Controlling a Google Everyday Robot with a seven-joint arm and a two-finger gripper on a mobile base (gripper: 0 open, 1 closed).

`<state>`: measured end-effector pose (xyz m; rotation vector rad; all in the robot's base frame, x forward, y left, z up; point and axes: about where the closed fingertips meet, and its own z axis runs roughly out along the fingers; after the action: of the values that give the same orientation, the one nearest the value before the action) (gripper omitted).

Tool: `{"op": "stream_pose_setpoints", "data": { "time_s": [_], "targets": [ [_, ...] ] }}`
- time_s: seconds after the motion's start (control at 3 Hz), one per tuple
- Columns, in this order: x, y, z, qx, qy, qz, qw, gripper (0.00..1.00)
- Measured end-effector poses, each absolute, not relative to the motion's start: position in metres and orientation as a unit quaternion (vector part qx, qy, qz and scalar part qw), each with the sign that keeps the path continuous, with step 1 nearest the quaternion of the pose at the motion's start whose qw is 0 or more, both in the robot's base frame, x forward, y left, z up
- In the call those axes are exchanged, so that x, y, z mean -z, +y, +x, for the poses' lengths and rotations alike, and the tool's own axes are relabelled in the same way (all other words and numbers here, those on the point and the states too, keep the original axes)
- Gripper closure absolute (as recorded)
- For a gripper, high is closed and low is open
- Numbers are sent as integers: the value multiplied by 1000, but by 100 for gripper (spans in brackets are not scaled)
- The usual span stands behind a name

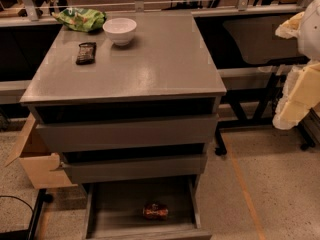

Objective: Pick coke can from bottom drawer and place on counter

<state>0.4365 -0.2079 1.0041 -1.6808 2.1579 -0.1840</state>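
Note:
The coke can (155, 211) lies on its side on the floor of the bottom drawer (107, 209), which is pulled open at the foot of the cabinet. The counter (160, 64) is the broad grey top above it. My arm and gripper (295, 101) show as cream and white shapes at the right edge, beside the cabinet at about counter height, well above and to the right of the can. Nothing shows in the gripper.
On the counter's far left stand a white bowl (119, 30), a dark snack bar (86, 53) and a green chip bag (80, 19). Two wider grey drawers (125, 131) sit slightly open above the bottom one. A cardboard box (35, 164) stands left; a dark side table (255, 39) right.

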Motion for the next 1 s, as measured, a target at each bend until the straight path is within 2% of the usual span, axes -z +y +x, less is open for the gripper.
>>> {"op": "stream_pose_setpoints", "data": {
  "time_s": [0.33, 1.0],
  "targets": [
    [-1003, -207, 437, 67, 772, -600, 197, 0],
    [-907, -194, 442, 9, 782, -604, 153, 0]
  ]
}}
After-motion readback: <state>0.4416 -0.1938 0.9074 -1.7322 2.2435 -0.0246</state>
